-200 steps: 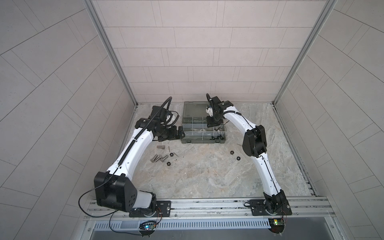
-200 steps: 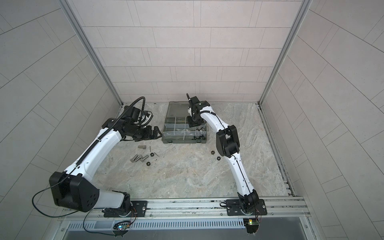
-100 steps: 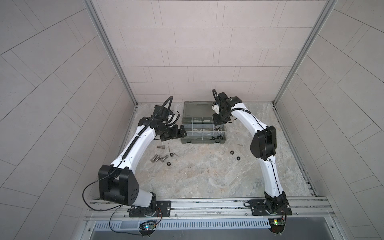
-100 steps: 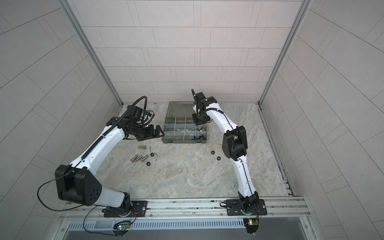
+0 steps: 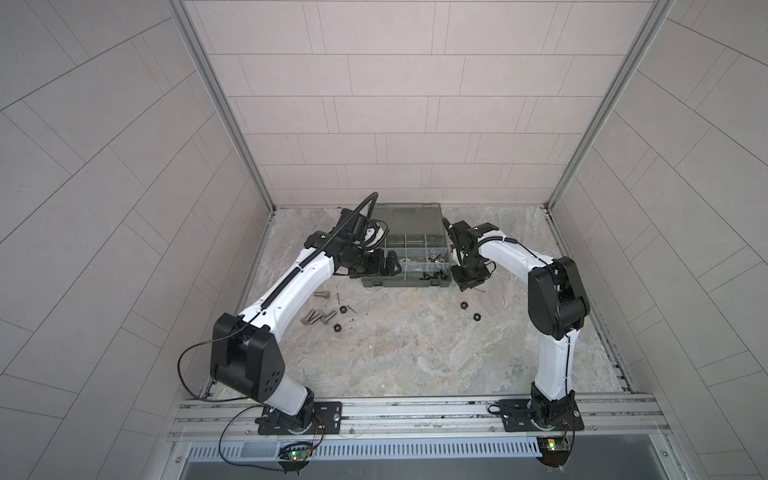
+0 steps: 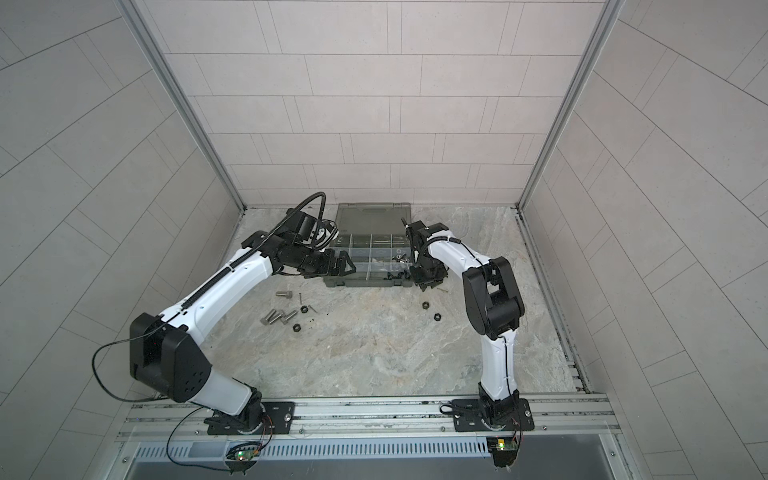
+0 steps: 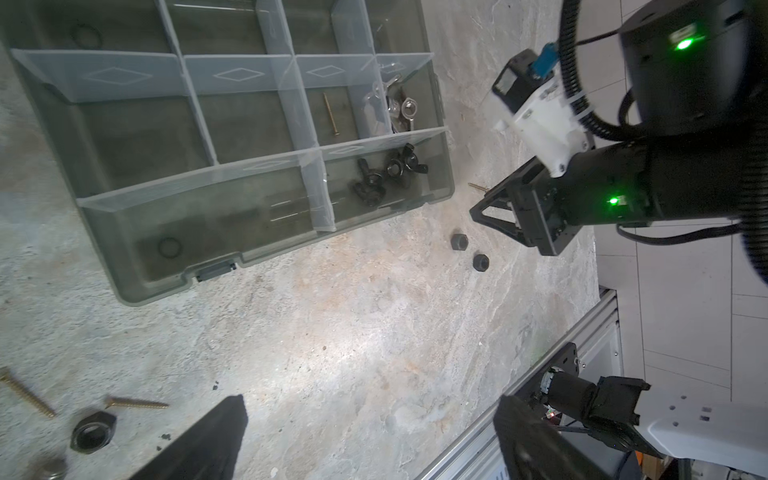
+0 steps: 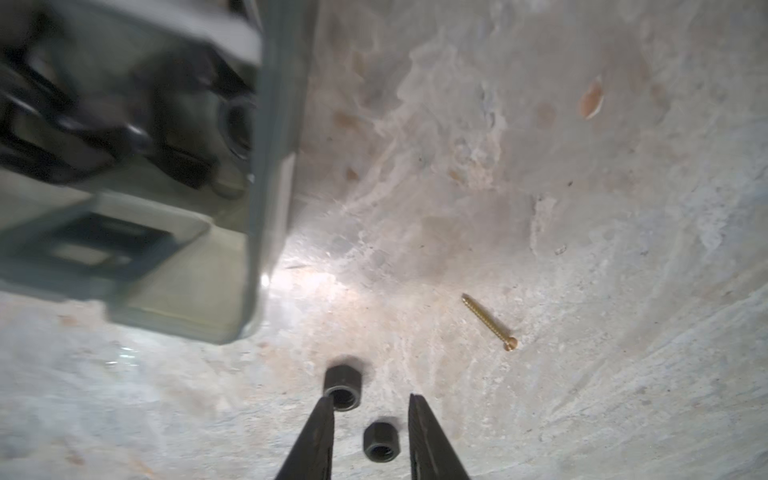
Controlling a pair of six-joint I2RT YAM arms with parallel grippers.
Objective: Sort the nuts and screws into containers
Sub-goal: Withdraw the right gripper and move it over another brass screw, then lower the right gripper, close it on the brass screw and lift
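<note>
We're looking into a robot lab cell: pale panel walls (image 5: 374, 104) box in three sides, metal posts (image 5: 223, 104) run up the corners; a stone-look tabletop (image 5: 415, 353) below; two white arms (image 5: 286, 286) bolted to an aluminium rail (image 5: 415, 409) up front; cables (image 5: 368, 198) trailing, little boards (image 5: 296, 455) lit green

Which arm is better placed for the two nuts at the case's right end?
Right, likely. The right gripper, open, hangs close to both nuts; the left gripper is at the case's left end.
</note>
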